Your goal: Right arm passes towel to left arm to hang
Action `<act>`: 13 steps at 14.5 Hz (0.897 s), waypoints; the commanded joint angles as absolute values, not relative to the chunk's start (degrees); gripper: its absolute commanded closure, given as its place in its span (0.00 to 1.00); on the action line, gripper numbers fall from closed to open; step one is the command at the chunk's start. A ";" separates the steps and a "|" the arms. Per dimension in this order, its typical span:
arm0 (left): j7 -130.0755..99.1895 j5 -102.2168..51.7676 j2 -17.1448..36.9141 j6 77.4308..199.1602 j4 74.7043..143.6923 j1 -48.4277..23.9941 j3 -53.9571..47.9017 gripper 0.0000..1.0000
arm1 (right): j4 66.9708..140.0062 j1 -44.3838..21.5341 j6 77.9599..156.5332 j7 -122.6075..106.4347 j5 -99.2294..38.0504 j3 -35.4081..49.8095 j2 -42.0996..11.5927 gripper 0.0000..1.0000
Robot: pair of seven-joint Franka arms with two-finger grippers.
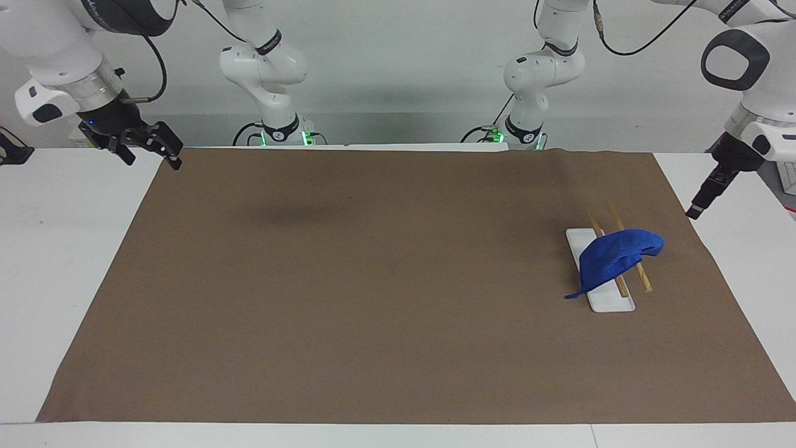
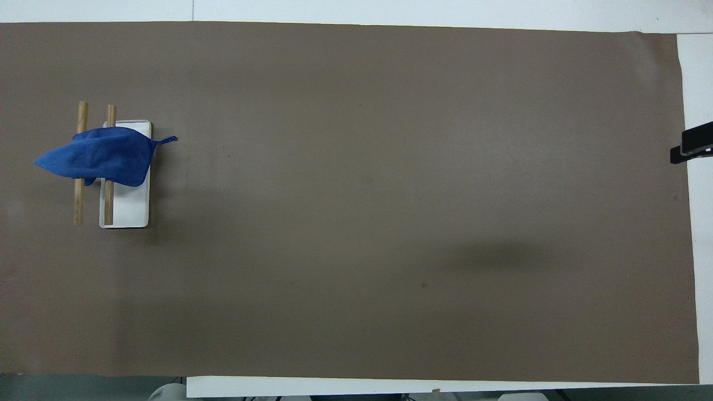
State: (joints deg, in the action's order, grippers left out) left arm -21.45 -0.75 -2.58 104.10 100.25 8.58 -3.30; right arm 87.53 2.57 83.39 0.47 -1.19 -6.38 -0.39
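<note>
Two wooden rods (image 1: 619, 247), slim, round and pale tan, run side by side above a flat white rectangular base (image 1: 601, 271) with rounded corners, at the left arm's end of the table. The towel (image 1: 614, 256), a soft royal-blue cloth with a matte, slightly crumpled surface, lies draped over both rods in a rounded hump; one end reaches out past the rod toward the table's edge, and its thin loop tail (image 2: 166, 140) trails off the base's other side onto the covering. The towel hides the middle of both rods and part of the base, so how the rods are fixed to the base cannot be made out. A smooth brown sheet (image 1: 373, 280) covers most of the white table (image 1: 56, 249), rumpled a little along the edge nearest the robots. The left gripper (image 1: 696, 211) hangs in the air over the bare white table just beside the sheet's edge, apart from the towel and holding nothing; seen edge-on, its fingers cannot be told apart, so how wide they stand cannot be told. The right gripper (image 1: 149, 146), black with a small blue light, waits over the sheet's corner at the right arm's end, its fingers spread and empty. In the overhead view only its dark tip (image 2: 693, 143) shows, cut off at the frame's edge.
</note>
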 commanded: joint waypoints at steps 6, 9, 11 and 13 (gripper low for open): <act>-2.46 -0.07 -0.79 76.91 88.41 -1.75 -2.81 0.00 | 88.24 2.55 89.64 -1.14 -1.14 -6.07 0.53 0.00; -2.37 -1.05 -1.32 77.25 90.18 -4.57 -2.90 0.00 | 87.89 2.64 91.04 -1.14 -1.41 -4.76 0.62 0.00; -2.20 -1.05 -1.06 77.87 90.53 -4.57 -2.29 0.00 | 87.89 2.72 92.11 -3.58 -1.41 -4.31 0.70 0.00; -0.89 -1.05 -0.79 77.87 90.09 -4.31 -1.85 0.00 | 87.89 2.72 92.20 -6.06 -1.41 -4.31 0.70 0.00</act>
